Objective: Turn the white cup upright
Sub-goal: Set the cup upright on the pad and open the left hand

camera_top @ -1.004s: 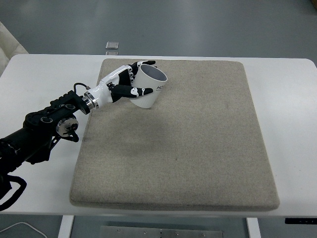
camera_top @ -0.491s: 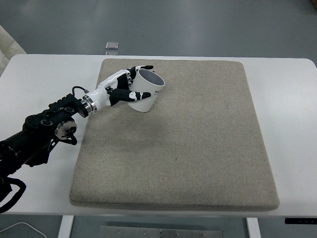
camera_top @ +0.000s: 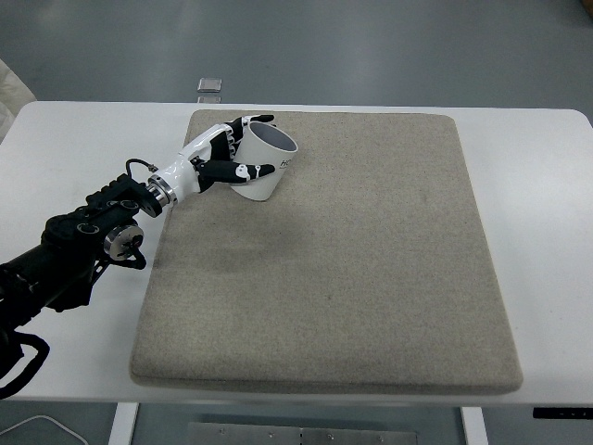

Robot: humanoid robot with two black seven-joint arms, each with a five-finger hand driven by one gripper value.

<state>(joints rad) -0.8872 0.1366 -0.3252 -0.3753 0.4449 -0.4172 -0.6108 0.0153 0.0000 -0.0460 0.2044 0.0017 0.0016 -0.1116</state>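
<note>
A: Left hand [camera_top: 225, 158] — what is it doing?

B: It is wrapping the white cup [camera_top: 259, 162]. Thumb is lying across the near side of the cup wall, the other fingers [camera_top: 243, 125] are curling over the far side by the rim. So the hand is closed around the cup, gripping it.

A: And the cup's attitude?

B: It is sitting nearly upright, leaning a little, mouth opening upward and toward the right, grey interior showing. Dark lettering is showing on the wall at the right, too small to read. Whether the base is touching the surface or just above it, the view is not telling.

A: Location?

B: It is sitting over the far left corner of the beige mat [camera_top: 352, 278], close to the mat's far edge.

A: The arm?

B: The black left arm [camera_top: 74, 246] is coming in from the lower left, running diagonally across the white table [camera_top: 547, 213] up to a white wrist at the mat's left edge.

A: Surroundings?

B: The mat is covering most of the tabletop. A small grey object [camera_top: 210, 86] is lying on the floor beyond the table's far edge, just past the cup's corner. A pale cushion-like shape [camera_top: 11, 85] is showing at the upper left edge.
</note>
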